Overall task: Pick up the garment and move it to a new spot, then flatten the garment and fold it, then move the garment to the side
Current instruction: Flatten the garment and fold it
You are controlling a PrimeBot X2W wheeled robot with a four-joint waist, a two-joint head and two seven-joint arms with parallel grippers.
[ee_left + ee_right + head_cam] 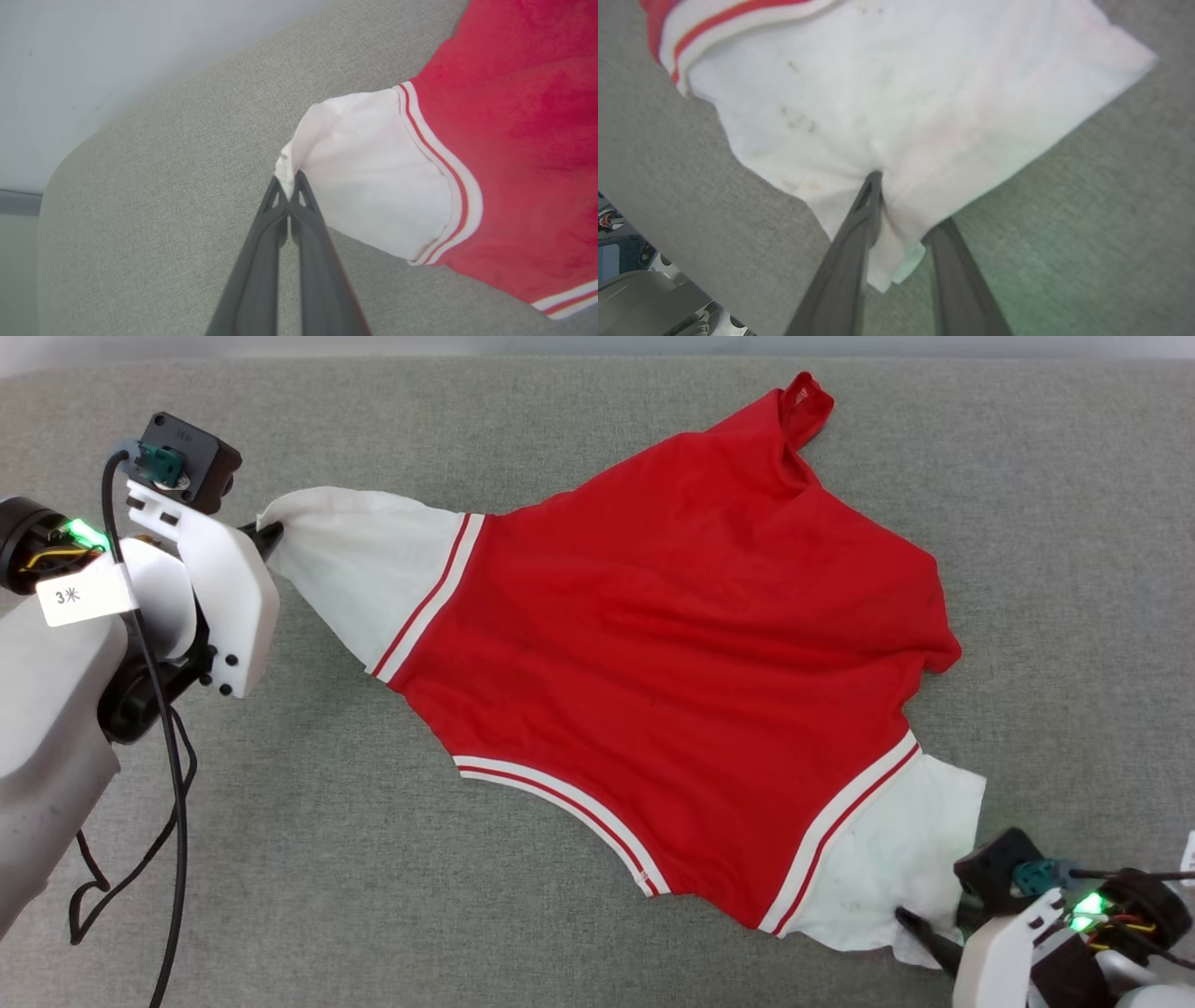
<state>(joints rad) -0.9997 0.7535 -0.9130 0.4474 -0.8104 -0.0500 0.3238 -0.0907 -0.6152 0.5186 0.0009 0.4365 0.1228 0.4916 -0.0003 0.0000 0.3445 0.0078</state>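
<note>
The garment, a red jersey with white short sleeves and red-white striped trim, lies spread on the grey table, plain side up. My left gripper is shut on the tip of the left-hand white sleeve, which is pulled out taut; the pinch shows at my left gripper in the left wrist view. My right gripper is at the lower right sleeve. Its jaws stand apart around the sleeve's edge: one finger lies on top of the cloth and the other runs beneath it.
The grey fabric table reaches across the head view, with its far edge along the top. A black cable hangs in loops from my left arm. The table's rounded corner is near my left gripper, and its near edge is beside my right.
</note>
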